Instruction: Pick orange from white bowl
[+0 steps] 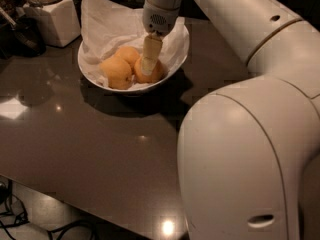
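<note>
Camera looks down past the arm (250, 134) at end effector (148, 68) inside white bowl (122, 90).

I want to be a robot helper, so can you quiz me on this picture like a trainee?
1. True or false: the white bowl holds two fruits.
2. The end effector is down in the bowl on which fruit? A) left pale one B) back pale one C) the orange, at right
3. Fill in: left of the bowl, further back, stands a white ____.
Key: 1 false, three; 2 C; 3 jar.
</note>
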